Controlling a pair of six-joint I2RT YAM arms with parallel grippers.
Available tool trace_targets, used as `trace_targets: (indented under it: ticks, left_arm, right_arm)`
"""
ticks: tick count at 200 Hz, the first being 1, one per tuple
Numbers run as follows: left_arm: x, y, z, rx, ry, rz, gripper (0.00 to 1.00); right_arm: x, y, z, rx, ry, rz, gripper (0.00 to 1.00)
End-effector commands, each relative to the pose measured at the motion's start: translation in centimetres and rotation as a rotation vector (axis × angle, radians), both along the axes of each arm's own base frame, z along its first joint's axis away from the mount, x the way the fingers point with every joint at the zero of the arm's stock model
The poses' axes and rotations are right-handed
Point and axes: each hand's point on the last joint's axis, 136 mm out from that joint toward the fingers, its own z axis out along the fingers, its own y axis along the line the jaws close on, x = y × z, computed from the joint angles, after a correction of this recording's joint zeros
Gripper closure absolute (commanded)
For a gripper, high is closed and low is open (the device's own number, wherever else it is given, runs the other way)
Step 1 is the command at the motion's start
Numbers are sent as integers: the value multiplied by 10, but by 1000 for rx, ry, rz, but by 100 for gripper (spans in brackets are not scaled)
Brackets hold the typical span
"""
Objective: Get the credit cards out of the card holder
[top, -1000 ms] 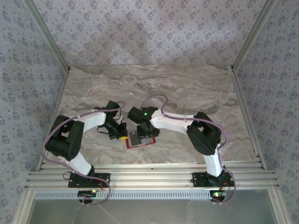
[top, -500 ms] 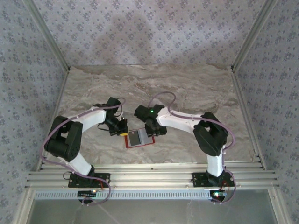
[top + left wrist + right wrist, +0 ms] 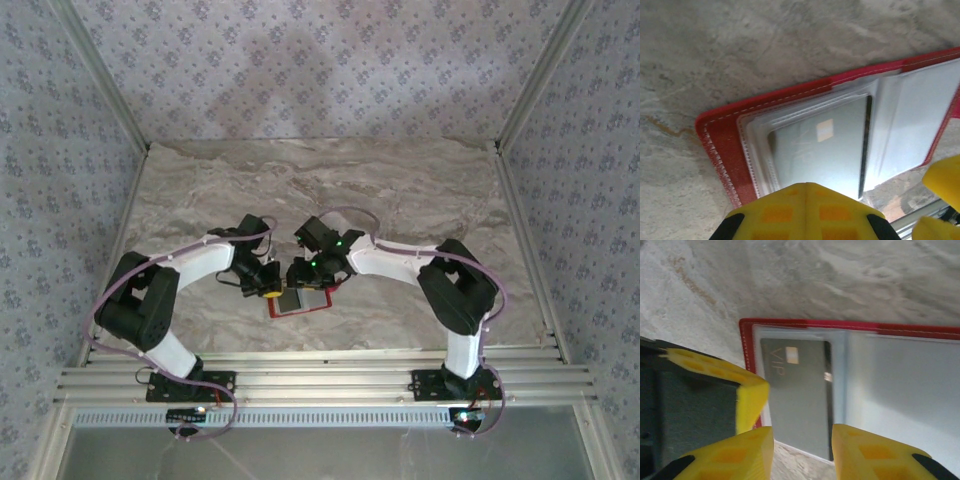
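Your left gripper (image 3: 266, 288) sits nearly closed at the left edge of the card holder (image 3: 720, 130), likely gripping it. The holder lies open, lower centre of the top view, credit card (image 3: 820, 145) tucked inside. Right gripper (image 3: 802, 440), fingers apart and empty, straddles the card for the pull. Marbled table (image 3: 400, 180), patterned wallpaper walls (image 3: 300, 70).

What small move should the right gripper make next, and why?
Probably lower the right gripper slightly and close on the near edge of the credit card: its open jaws straddle that edge, and the card sits inside the clear sleeve of the card holder.
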Motion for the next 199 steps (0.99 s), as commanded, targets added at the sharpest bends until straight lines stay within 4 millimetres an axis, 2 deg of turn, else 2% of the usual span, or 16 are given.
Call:
trace_targets:
  ticks: [1, 81, 116, 144, 199]
  left_arm:
    - [-5, 2, -5, 5, 18, 12, 98]
    - [-7, 5, -10, 17, 24, 6, 98]
    - [-7, 6, -9, 21, 24, 3, 98]
    - [-6, 7, -8, 28, 21, 1, 98]
    - [-5, 10, -7, 41, 22, -7, 98]
  right_arm:
    - [-1, 16, -2, 71, 45, 22, 64]
    - [0, 13, -28, 21, 75, 24, 65]
    - [0, 1, -37, -55, 54, 15, 66]
    - [2, -10, -36, -113, 24, 9, 66]
    - [0, -17, -29, -148, 0, 8, 67]
